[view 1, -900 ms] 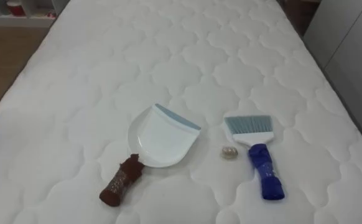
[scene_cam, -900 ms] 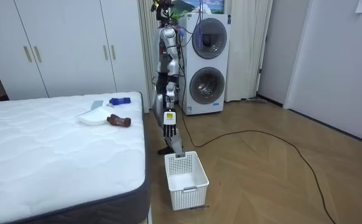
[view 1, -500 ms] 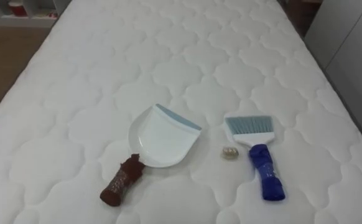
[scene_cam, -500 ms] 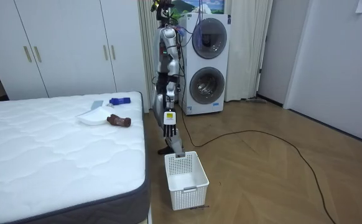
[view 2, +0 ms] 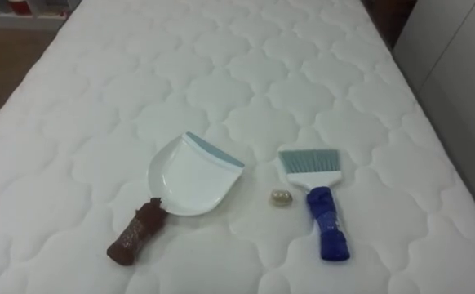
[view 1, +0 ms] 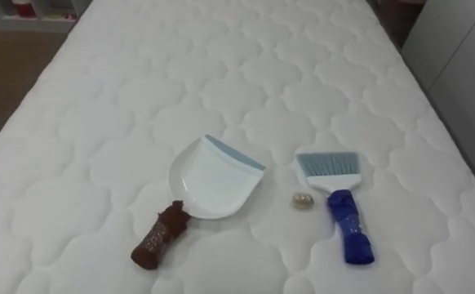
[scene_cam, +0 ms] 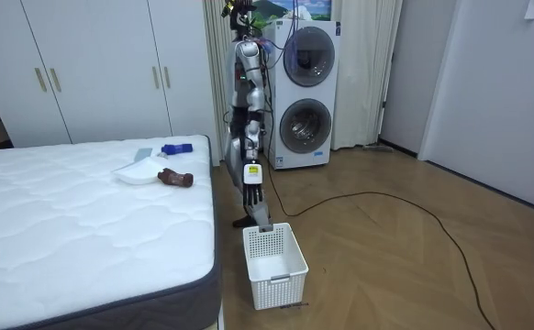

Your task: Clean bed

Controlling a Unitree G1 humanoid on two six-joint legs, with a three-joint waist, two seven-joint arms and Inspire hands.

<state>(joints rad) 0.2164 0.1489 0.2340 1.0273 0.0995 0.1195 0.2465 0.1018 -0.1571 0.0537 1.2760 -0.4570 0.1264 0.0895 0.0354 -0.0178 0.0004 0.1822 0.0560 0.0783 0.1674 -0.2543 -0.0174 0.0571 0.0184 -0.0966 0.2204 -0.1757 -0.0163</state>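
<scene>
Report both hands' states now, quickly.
Left hand: hangs at its side by the bed; open.
Right hand: cannot be told.

The robot stands upright, facing the room view's left. Its left arm hangs straight down, the left hand (scene_cam: 251, 191) beside its thigh.
</scene>
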